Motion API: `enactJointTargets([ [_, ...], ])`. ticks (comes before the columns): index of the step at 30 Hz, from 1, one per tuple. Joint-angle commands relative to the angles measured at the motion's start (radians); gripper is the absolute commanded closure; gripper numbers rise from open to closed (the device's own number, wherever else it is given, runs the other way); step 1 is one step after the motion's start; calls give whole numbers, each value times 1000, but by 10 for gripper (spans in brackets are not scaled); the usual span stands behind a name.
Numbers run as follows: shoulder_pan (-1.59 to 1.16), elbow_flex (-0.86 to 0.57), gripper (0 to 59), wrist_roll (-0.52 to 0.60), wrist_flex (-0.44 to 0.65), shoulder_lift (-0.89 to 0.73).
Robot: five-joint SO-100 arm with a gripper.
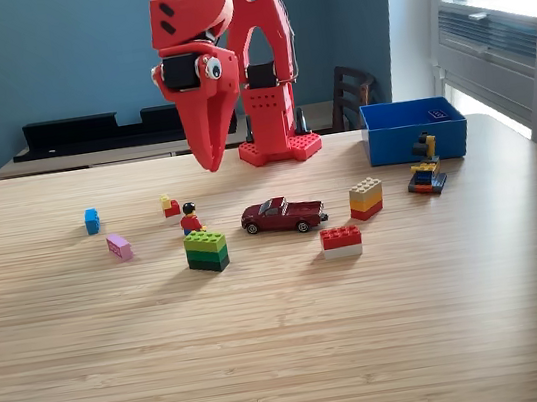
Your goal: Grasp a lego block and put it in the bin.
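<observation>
nothing was grasped yet: the gripper [212,159] hung closed and empty above the table [292,359], lego blocks [206,250] lay outside the bin [415,142].

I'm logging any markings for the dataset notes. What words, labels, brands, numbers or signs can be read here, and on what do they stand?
None can be read.
The red arm, the blue bin, the toy car and the lego blocks show no legible text.
A small dark patch on the bin's inner wall is too small to read.
</observation>
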Motion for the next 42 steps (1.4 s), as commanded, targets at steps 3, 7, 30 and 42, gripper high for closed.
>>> enactJointTargets([
  [3, 55, 61, 586, 11, -121, 77],
  [7, 55, 91, 586, 6, -166, 75],
  [30, 52, -278, 330, -95, -14, -368],
  [42, -17, -397, 406, -87, 41, -566],
])
